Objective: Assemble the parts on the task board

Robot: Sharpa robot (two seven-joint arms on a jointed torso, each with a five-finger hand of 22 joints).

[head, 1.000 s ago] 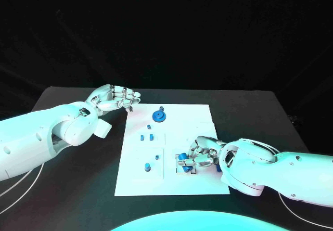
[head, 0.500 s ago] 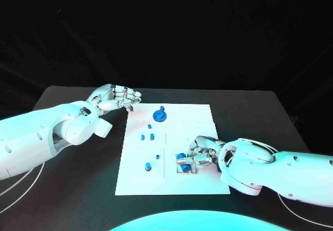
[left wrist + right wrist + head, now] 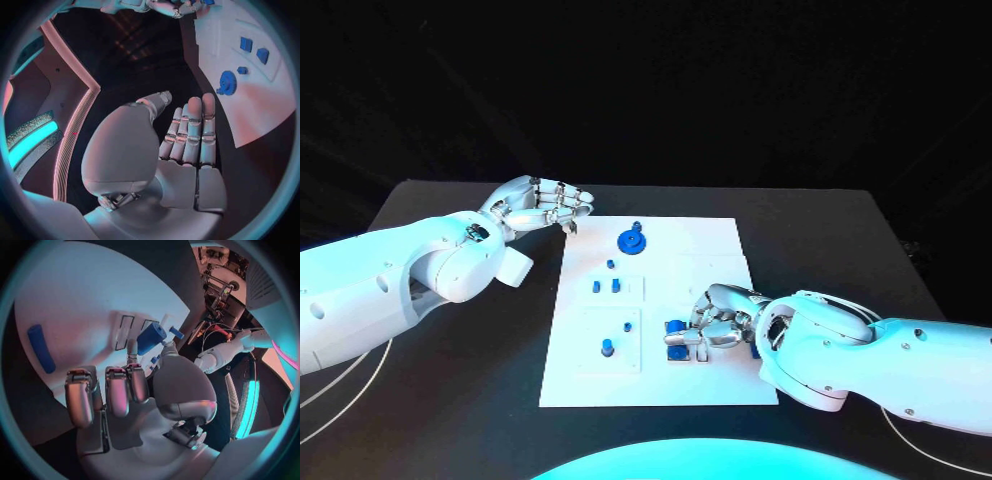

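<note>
Task board (image 3: 689, 240): lying flat mid-worktop (image 3: 444, 210), long axis running away from the robot, so both arms can reach it.

Parking the left robot hand (image 3: 538, 205) just off the board's far left corner, empty, fingers stretched out side by side; probably keeping clear.

Working the right robot hand (image 3: 711, 325) low over the near right part of the board, pinching a short blue cylinder (image 3: 150, 338) between thumb and fingertips. Hovering it by the dark-outlined slots (image 3: 124, 332), likely lining up an insertion. Cylinder's long axis lying about level, in line with the larger outlined slot; not plumb, by the look of it.

Leaving the round blue part (image 3: 632, 240) at the far end and a blue bar (image 3: 37, 347) lying flat.
</note>
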